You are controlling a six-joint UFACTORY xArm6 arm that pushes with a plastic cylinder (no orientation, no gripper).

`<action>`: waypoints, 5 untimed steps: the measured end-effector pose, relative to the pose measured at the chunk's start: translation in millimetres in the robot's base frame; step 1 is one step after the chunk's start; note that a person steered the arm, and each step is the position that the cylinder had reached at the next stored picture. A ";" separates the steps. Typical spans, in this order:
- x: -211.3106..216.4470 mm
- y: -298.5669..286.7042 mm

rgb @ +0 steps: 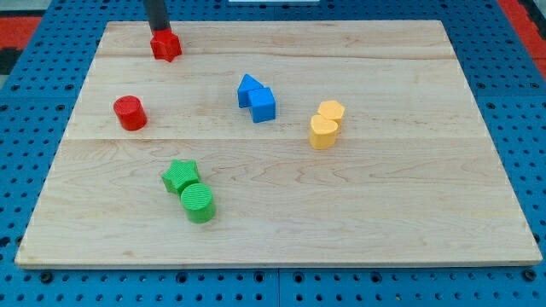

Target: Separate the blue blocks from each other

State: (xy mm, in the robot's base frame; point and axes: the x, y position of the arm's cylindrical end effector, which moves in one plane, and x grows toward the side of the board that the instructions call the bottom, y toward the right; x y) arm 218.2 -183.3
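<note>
Blue plastic blocks, a pointed house-like one [247, 87] and a cube [263, 105], sit touching each other near the middle of the pale wooden board [384, 196]. My tip [159, 31] ends the bare dark rod, with nothing to spread or pinch. It stands at the view's top left, against the red star-like block [165, 45], well apart from the blue pair. A red cylinder [130, 112] lies below it.

Open board [409, 196] right of touching blue blocks [256, 99]; yellow pair [326, 124] near.
</note>
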 end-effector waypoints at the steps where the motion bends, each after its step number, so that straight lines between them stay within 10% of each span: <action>1: 0.5 22.0; 5: 163.2 187.8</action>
State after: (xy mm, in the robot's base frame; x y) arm 381.4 4.4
